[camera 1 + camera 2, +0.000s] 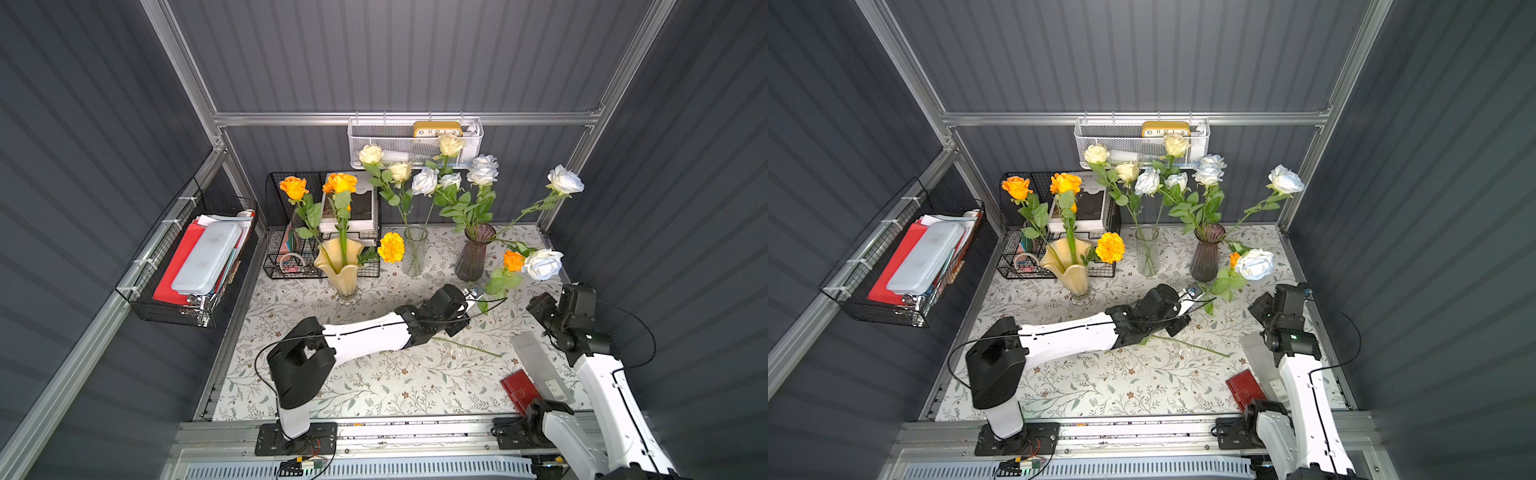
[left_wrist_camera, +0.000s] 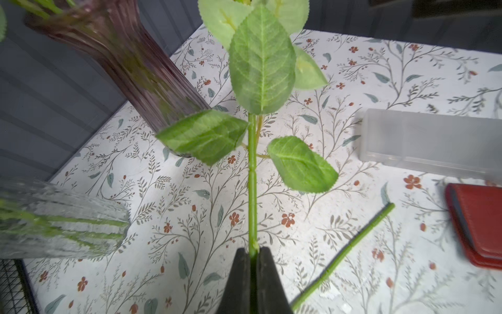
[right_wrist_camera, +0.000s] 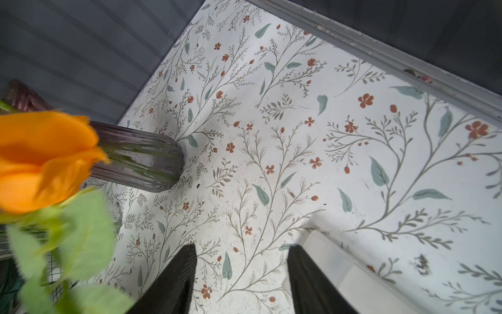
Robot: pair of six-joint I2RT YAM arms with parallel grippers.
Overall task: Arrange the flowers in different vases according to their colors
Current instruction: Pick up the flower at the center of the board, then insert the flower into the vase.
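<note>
mostly sorted – yellow vase (image 1: 338, 270) near the far left corner of the table (image 1: 374, 382) has two orange roses (image 1: 294, 188) and a marigold (image 1: 391, 247), clear vase (image 1: 414, 253) at the middle of the far edge holds the cream roses (image 1: 371, 154), purple vase (image 1: 471, 257) toward the far right corner holds the white roses (image 1: 482, 172), one drooping low over its right side. left gripper (image 2: 252, 250) is pinched tight on the lower stem of one more orange rose (image 1: 514, 260), held off the table just beside the purple vase – wrong colour for that one, so it looks bound for the yellow vase across the table. right gripper (image 3: 241, 247) hangs near the right edge, jaws apart, nothing in them. a loose stem (image 1: 473, 348) lies flat mid-table, one end under the left arm, bloom hidden so colour can't be told. left to do, by my read: place the held rose, then deal with that stem.
</note>
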